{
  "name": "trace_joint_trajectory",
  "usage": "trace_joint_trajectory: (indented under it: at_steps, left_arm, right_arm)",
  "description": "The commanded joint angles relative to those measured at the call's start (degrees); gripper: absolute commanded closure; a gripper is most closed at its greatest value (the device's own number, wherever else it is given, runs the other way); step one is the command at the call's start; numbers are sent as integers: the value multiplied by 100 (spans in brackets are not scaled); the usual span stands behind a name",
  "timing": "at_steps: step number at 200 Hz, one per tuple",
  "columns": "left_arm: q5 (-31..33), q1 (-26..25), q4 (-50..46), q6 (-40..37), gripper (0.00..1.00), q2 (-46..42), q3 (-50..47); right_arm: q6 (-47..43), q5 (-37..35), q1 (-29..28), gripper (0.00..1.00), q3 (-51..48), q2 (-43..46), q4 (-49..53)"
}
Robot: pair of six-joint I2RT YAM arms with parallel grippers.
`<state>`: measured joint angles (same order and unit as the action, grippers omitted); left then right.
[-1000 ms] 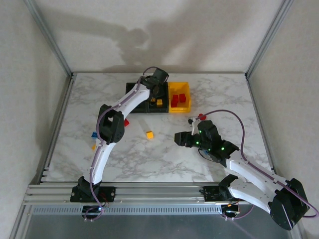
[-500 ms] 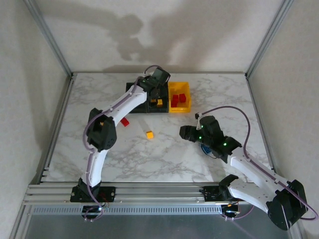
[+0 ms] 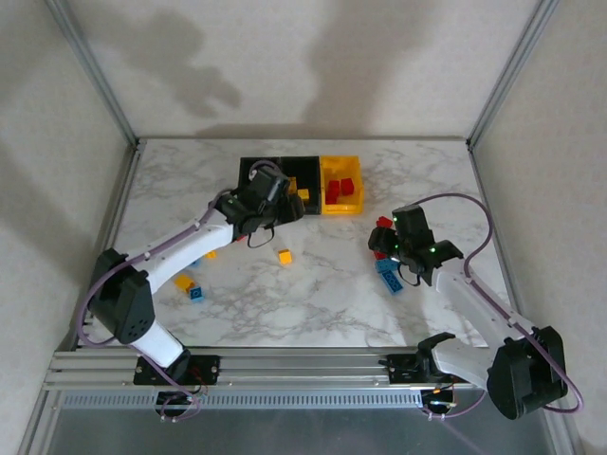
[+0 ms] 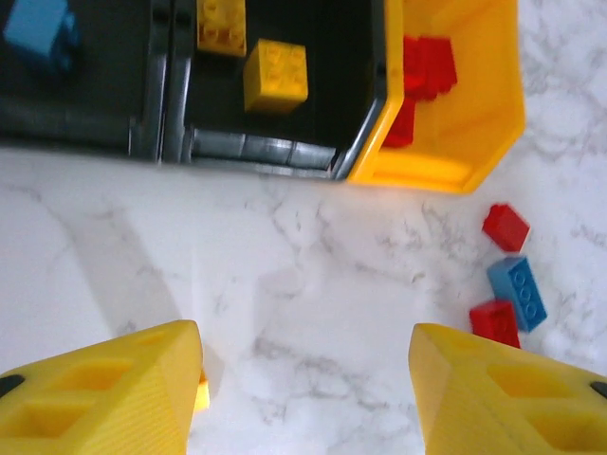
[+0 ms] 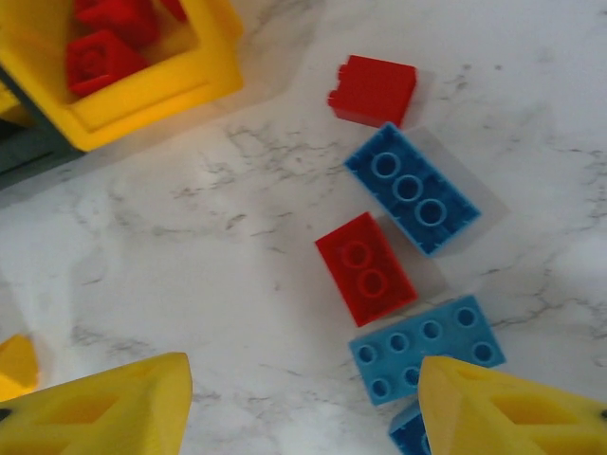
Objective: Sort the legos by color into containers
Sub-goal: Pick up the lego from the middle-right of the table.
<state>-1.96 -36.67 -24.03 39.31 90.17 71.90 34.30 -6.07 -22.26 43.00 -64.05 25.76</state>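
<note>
1. Yellow fingers (image 4: pixel 114 389) of the left gripper (image 4: pixel 303 365) stand apart with nothing between them. It hangs over the bench (image 3: pixel 313 303) just on the near side of the containers. A second ago it was above the middle black bin (image 4: pixel 322 114), and its arm's elbow now sits lower and further left.
2. The right gripper (image 5: pixel 303 389) is also spread and empty. It has moved from mid-bench out to the right, above a cluster of legos.
3. That cluster holds five pieces lying close together. There is a far red brick (image 5: pixel 373 90), a near red brick (image 5: pixel 365 268) and a three-stud blue strip (image 5: pixel 413 188). There is also an eight-stud blue plate (image 5: pixel 427 346) and a third blue piece (image 5: pixel 406 434) cut off by the frame edge.
4. The three containers are joined in a row.
   - The left black bin (image 4: pixel 85 95) shows one blue brick (image 4: pixel 38 33).
   - The middle black bin holds two yellow bricks (image 4: pixel 275 76).
   - The yellow bin (image 4: pixel 446 171) holds piled red bricks (image 4: pixel 427 66), whose count I cannot tell.
5. A loose yellow brick (image 3: pixel 284 255) lies between the two grippers, where it was before. By the left forearm lie two more yellow pieces (image 3: pixel 183 282) and two blue pieces (image 3: pixel 195 293).
6. The containers sit at the far middle of the bench. Bare marble spans the near half between the arms, and the right cluster lies well in from the right edge.
</note>
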Motion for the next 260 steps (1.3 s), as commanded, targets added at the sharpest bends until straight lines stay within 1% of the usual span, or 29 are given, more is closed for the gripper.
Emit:
trace_joint_trajectory:
  at_steps: [1, 49, 98, 134, 167, 185, 222, 260]
  left_arm:
    - [-234, -138, 476, 175, 40, -449, -495]
    - [-262, -257, 713, 435, 40, -662, -1108]
    - [-174, -306, 704, 446, 40, -766, -1270]
    - [-156, -309, 759, 486, 40, -801, -1380]
    - [-121, -314, 750, 507, 40, -835, -1455]
    - [-95, -309, 742, 505, 40, -856, -1477]
    - [-86, -314, 756, 527, 40, -836, -1489]
    - [-94, -311, 790, 565, 40, -835, -1530]
  right_arm:
    - [-106, -135, 99, 36, 189, -220, 99]
    - [-256, -74, 143, 38, 234, -989, -241]
    - [-327, -128, 185, 39, 317, -1678, -535]
    - [-446, -165, 192, 41, 408, -2066, -634]
    - [-511, -167, 191, 42, 472, -2254, -651]
    - [-547, -132, 186, 46, 496, -2343, -669]
    - [-582, 15, 187, 49, 533, -2530, -721]
    - [-609, -17, 178, 52, 620, -2735, -722]
